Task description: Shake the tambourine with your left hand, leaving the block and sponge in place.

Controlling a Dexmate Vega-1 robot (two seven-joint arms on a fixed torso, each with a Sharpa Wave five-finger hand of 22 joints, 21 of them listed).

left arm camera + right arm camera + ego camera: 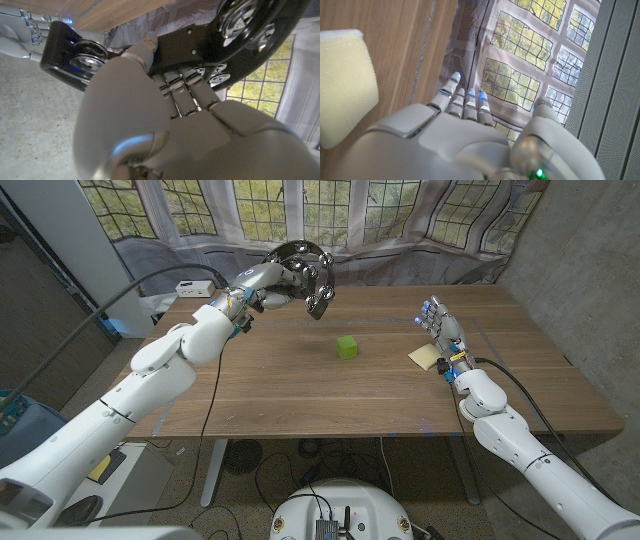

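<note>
My left hand [268, 281] holds the black tambourine [310, 272] in the air above the far left part of the table, its metal jingles hanging toward the table's middle. In the left wrist view the left hand [165, 115] grips the tambourine's black frame [185, 42], with shiny jingles on either side. A small green block [346, 347] sits on the table near the middle. A pale yellow sponge [425, 357] lies at the right, beside my right hand [441, 330], which stands with fingers straight and holds nothing. The sponge [342, 85] lies just beside the right hand [465, 135].
The wooden table [300, 395] stretches between both arms. A white box [194, 288] with a cable sits at the far left corner. Curtains and windows [300, 210] stand behind the table.
</note>
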